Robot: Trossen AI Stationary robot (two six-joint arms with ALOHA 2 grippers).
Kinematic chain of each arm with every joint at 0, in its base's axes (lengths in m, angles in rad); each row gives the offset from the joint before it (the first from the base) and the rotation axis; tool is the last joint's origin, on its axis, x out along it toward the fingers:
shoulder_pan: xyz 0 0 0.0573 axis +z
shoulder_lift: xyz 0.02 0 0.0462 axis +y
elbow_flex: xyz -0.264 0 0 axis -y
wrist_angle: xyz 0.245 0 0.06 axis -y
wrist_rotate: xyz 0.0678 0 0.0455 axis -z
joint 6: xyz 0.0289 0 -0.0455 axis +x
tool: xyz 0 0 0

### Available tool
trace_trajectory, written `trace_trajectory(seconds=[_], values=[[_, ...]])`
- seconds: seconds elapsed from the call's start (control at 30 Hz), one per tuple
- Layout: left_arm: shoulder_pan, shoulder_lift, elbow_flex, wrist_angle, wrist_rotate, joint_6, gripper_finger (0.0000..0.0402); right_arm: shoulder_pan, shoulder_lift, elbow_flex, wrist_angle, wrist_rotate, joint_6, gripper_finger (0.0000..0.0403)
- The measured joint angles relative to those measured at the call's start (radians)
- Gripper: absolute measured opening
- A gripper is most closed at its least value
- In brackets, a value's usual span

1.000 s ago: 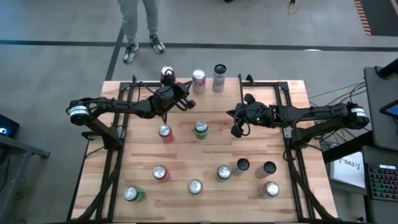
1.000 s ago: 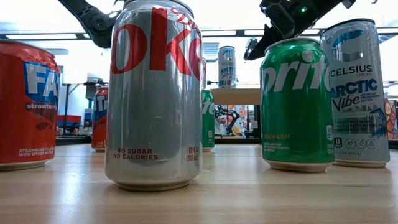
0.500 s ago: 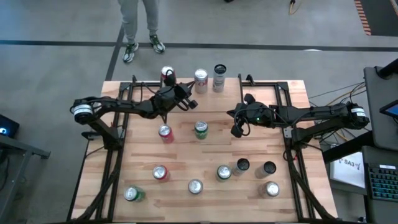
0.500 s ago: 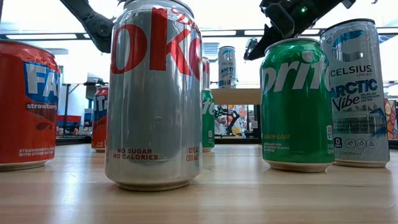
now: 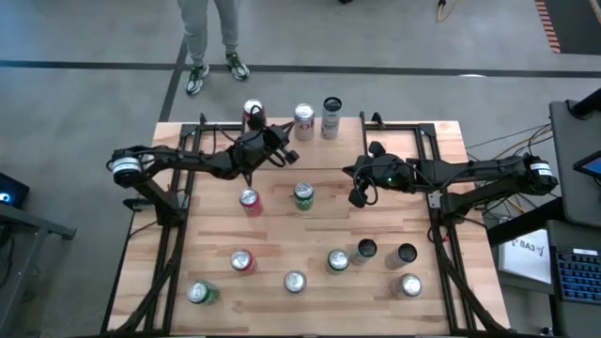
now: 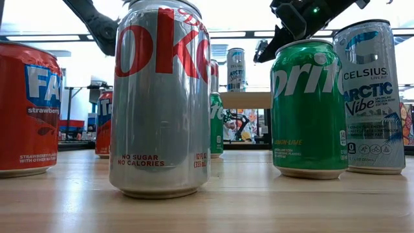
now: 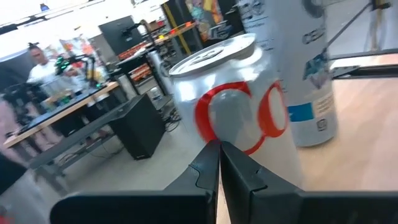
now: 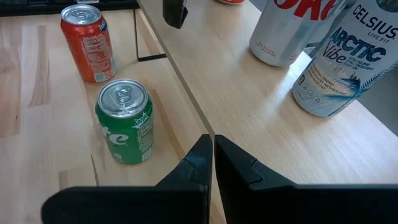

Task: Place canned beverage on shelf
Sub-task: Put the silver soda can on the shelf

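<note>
**Meanwhile, both grippers hang shut over the table, holding nothing**

Up at the table's twelve o'clock edge stands the shelf (image 5: 319, 158), a light-wood board raised on thin black legs. Three cans stand on it in a row: a red-topped can (image 5: 252, 114) toward eleven o'clock, a silver-and-red can (image 5: 302, 120) in the middle, and a tall Celsius can (image 5: 331, 115) just beside that one, toward one o'clock.

The left gripper (image 5: 278, 153) hovers over the shelf's left part, near the red-topped can and the silver-and-red can. Its fingers (image 7: 208, 165) are pressed together with nothing between them; in the left wrist view the silver-and-red can (image 7: 233, 106) fills the space just ahead of the tips, touching them, with the tall Celsius can (image 7: 298, 68) beside it.

The right gripper (image 5: 358, 195) hangs above the tabletop (image 5: 282, 244) at about three o'clock from the table's centre, by the shelf's front edge. Its fingers (image 8: 202, 158) are likewise together and empty. In the right wrist view a green Sprite can (image 8: 124, 121) stands upright on the table ahead of them, with an orange-red can (image 8: 88, 43) farther off; both stand below the shelf's front edge.

Toward six o'clock, seven more cans stand scattered and upright. In the low view a Diet Coke can (image 6: 160, 97) stands nearest, a strawberry Fanta can (image 6: 26, 110) at nine o'clock of it, a second Sprite can (image 6: 307, 107) and another Celsius can (image 6: 374, 97) at three o'clock.

A person's legs (image 5: 208, 38) show on the floor beyond the table.
</note>
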Motion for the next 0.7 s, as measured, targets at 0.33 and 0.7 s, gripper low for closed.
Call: trace_trajectory(seconds=[0.33,0.7], values=[[-0.077,-0.064,0.0,-0.117,-0.106,0.011,0.0,0.0,0.0,0.0,0.001,0.0,-0.001,0.0009],[-0.156,-0.323,-0.02,-0.299,-0.076,0.011,0.0,-0.006,0.0,0.01,0.162,-0.063,-0.016,0.0009]])
